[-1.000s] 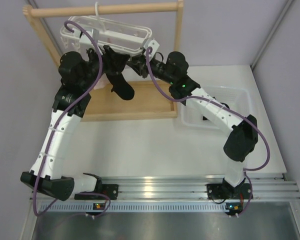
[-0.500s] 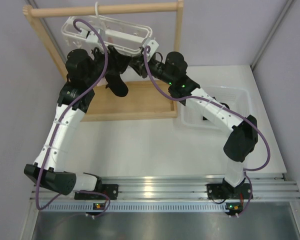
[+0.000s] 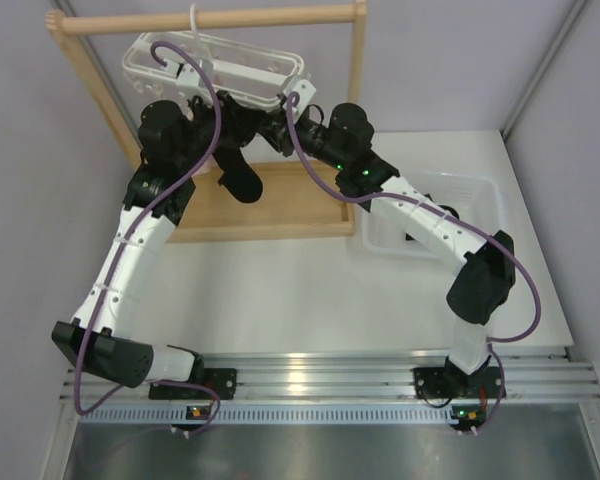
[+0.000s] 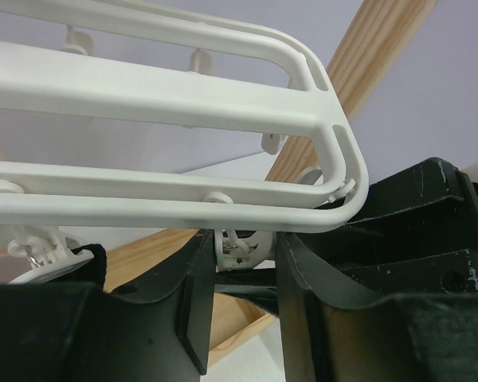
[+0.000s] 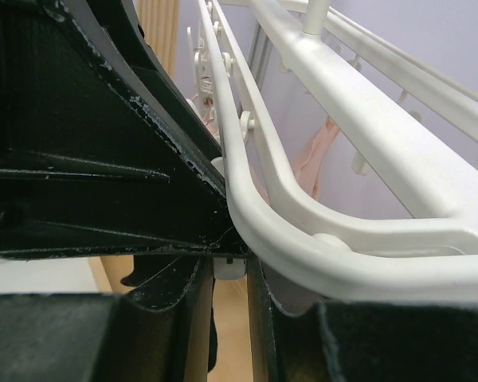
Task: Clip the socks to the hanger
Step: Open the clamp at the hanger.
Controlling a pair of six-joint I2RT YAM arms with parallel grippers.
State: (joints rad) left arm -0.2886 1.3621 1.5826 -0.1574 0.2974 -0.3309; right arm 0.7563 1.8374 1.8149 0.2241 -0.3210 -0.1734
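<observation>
The white hanger (image 3: 215,62) hangs by its hook from the wooden rod. My left gripper (image 3: 246,120) is just under the hanger's right end and is still closing, and a black sock (image 3: 238,176) dangles below it. In the left wrist view its fingers (image 4: 193,294) flank a small white clip (image 4: 243,243), with a dark finger of my right gripper across the gap. My right gripper (image 3: 272,123) meets it from the right. In the right wrist view it (image 5: 229,274) pinches a white clip (image 5: 229,267) under the hanger frame (image 5: 303,215).
The wooden rack has a top rod (image 3: 210,20), slanted side posts and a tray base (image 3: 280,205) under both grippers. A white bin (image 3: 475,190) with something dark inside stands at the right. A pale pink cloth (image 5: 315,159) hangs beyond the hanger.
My left arm has swung right and down, bringing the sock closer under the hanger's right end. The hanger has shifted slightly. The right arm has hardly moved.
</observation>
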